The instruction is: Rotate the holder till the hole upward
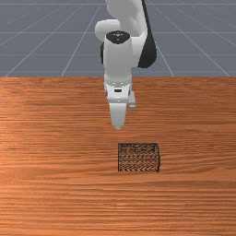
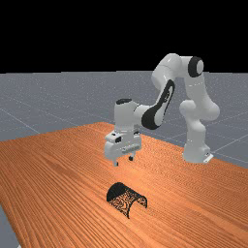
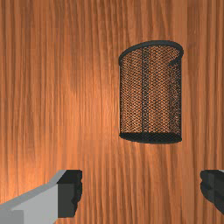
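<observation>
My gripper [image 2: 123,161] hangs above the table in the far view, its fingers apart with nothing between them. Lower down, the black mesh holder [image 2: 121,195] lies on its side, its arched open end toward the far view's lower right. In the front view the holder [image 1: 138,157] lies just to the right of and nearer the camera than the gripper [image 1: 118,126], its long side running left to right. From the wrist, the holder [image 3: 151,94] is beyond the spread fingertips of the gripper [image 3: 141,192], dark closed base nearer them and thick rim farther off.
The orange-brown wooden table [image 1: 50,184] surrounds the holder. Its back edge crosses behind the hand in the front view, and the arm's base [image 2: 196,152] stands at the far view's right.
</observation>
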